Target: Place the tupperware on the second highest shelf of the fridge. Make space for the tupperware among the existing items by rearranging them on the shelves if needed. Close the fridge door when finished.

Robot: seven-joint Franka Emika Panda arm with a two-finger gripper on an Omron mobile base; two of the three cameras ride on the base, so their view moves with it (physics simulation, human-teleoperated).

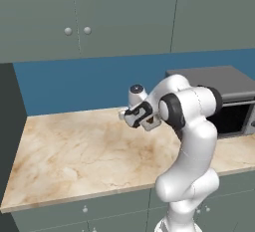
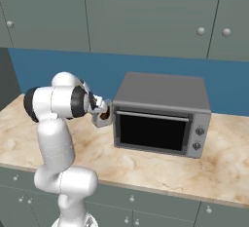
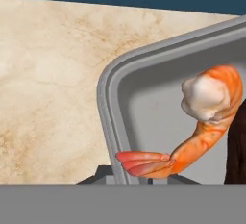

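The hand has just grabbed the food tub; the fridge work is all still to do.

The hand looks closed on the rim of the tupperware, with its fingers pinched on the grey edge at about 6 o'clock in the hand view. Inside the tub lies an orange shrimp, with something dark brown at 3 o'clock. The tub is low over the marble counter, just beside the microwave, at 9 o'clock from it in the right base view; I cannot tell whether it is lifted off the counter yet. Behind are the blue wall and the grey-green cupboards. I think only the grab is done. Carrying the tub to the fridge, making room on the shelf, setting it down and shutting the door are all left.
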